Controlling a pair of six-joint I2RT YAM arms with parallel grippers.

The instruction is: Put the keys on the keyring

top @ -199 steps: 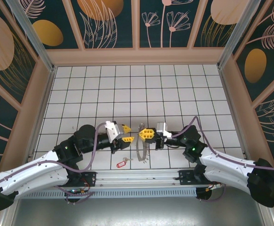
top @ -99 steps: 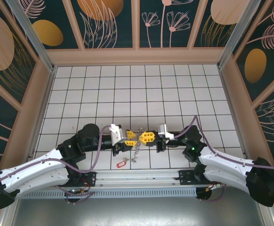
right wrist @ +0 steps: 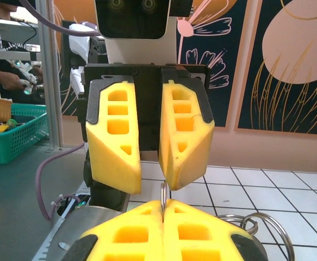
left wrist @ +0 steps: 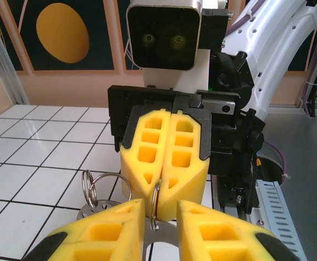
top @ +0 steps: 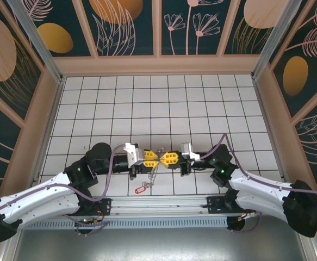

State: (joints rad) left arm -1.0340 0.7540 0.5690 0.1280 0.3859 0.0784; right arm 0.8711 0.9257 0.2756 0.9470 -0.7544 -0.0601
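At the tabletop's (top: 201,109) near edge we see the right pincer (right wrist: 162,212) clamped on the keyring (left wrist: 155,202), the left pincer (left wrist: 161,209) slightly apart astride its wire, and the red key (top: 139,190) lying nearby on the tiles.

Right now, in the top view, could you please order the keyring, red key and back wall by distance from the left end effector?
1. Keyring, right at the left end effector.
2. Red key, on the tiles toward the bases.
3. Back wall, far side.
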